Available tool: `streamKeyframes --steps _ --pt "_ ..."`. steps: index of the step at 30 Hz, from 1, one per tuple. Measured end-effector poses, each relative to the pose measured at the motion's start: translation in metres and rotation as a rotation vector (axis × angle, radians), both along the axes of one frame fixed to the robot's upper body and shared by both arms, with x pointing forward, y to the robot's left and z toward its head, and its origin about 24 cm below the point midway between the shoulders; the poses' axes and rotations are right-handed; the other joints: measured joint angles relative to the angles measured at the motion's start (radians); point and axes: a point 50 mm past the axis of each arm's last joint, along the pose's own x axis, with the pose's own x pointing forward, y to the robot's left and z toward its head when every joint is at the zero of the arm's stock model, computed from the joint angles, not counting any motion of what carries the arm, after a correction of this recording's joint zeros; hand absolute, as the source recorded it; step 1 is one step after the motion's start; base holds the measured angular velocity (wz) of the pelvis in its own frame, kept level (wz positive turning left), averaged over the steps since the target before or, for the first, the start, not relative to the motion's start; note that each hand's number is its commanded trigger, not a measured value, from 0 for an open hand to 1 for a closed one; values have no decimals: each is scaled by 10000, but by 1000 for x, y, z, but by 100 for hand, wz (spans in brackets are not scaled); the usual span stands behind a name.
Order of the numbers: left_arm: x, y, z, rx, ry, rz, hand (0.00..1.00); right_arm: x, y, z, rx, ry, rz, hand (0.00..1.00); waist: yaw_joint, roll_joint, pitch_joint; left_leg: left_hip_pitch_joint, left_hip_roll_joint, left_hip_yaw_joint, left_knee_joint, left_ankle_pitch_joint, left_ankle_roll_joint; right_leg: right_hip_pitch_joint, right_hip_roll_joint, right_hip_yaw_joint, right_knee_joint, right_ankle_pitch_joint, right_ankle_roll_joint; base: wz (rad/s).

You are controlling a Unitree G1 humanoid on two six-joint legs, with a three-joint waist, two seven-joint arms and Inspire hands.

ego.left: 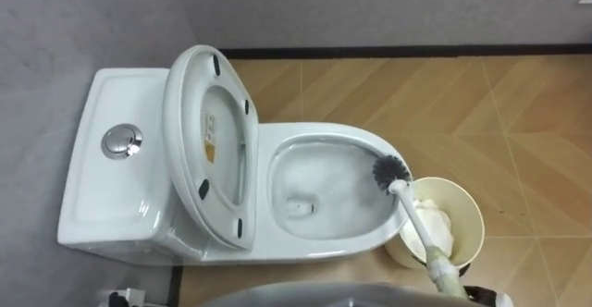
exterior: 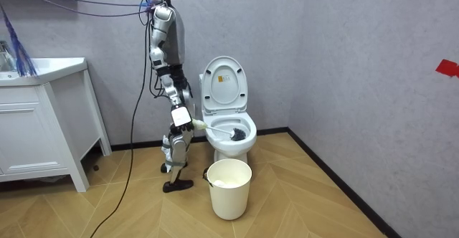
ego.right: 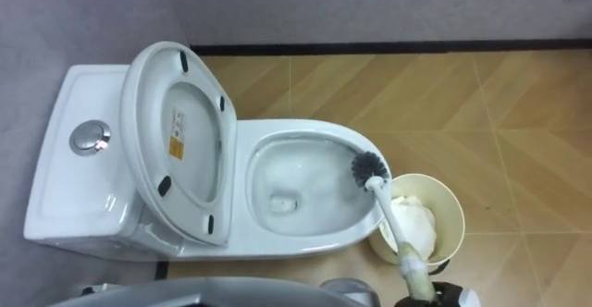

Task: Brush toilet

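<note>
Presently the right hand [exterior: 185, 120] grips the brush [ego.left: 412, 213], its head at the right rim of the bowl [ego.left: 314, 173]; overshoot could drip into the bucket [ego.left: 477, 222].

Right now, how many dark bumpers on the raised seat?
4 bumpers on the seat underside: two on the ring's upper arc in the eye view, two on its lower arc. None seems hidden.

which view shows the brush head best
The left eye view: the dark brush head is seen large and from above, just inside the toilet bowl at the rim beside the bin. The right eye view shows nearly the same. The room view shows it small and side-on over the bowl.
</note>
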Motion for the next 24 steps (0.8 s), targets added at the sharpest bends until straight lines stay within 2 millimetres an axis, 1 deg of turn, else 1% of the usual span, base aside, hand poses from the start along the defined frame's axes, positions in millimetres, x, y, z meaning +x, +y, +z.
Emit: streamKeyframes --steps 2,3,4,6,9,11,13,17,22,23,24 --pt "1 0 0 -4 20 -149 0 3 -1 1 -159 -114 -15 100 -3 8 -3 -25 41 -17 -43 -5 7 -15 32 -23 20 11 -17 3" --pt "1 -1 0 -16 36 -232 0 3 -2 1 -282 -139 -59 100 -17 60 -10 -17 119 -33 -120 -81 135 -28 106 -49 18 21 -33 5" --pt "1 -1 0 -24 39 -247 0 3 -3 2 -387 -164 -136 100 -21 122 1 -10 142 -35 -155 -174 238 -47 182 -54 16 25 -41 0" --pt "-1 -1 0 -39 125 -237 0 4 -10 5 -888 -310 -514 100 -30 123 -1 -23 166 -31 -161 -186 224 -109 210 -25 39 35 -58 -6" --pt "-5 -2 -1 -81 236 -284 0 9 -23 11 -1487 -527 -507 100 -5 69 -24 -68 164 -19 -153 -185 225 -160 210 -7 32 53 -59 -2" --pt "-6 -3 -1 -92 272 -362 0 15 -27 15 -1801 -858 -529 100 6 70 -27 -70 175 -10 -142 -185 225 -167 216 -34 20 89 -63 -2" --pt "-6 -4 -1 -110 287 -425 0 23 -28 20 -2021 -1304 -521 100 5 72 -29 -76 179 -10 -83 -185 225 -159 215 -63 2 96 -65 0" --pt "-5 -5 -1 -126 271 -563 0 36 -29 26 -2404 -2004 -384 100 16 82 -46 -66 190 -12 -69 -183 221 -145 192 -280 -22 97 -67 0" --pt "-11 -5 -1 -123 385 -569 0 35 -29 27 -2460 -2088 -332 100 23 61 -48 -65 206 -12 -69 -180 216 -134 193 -343 -37 98 -68 0" --pt "-12 -5 -1 -119 419 -589 0 35 -29 27 -2467 -2066 -301 88 23 46 -47 -66 216 -12 -69 -180 215 -135 192 -345 -38 98 -69 0" --pt "-13 -5 -1 -117 433 -589 0 34 -29 26 -2477 -1974 -253 60 22 28 -44 -65 269 -12 -70 -180 215 -135 191 -344 -43 99 -70 0"
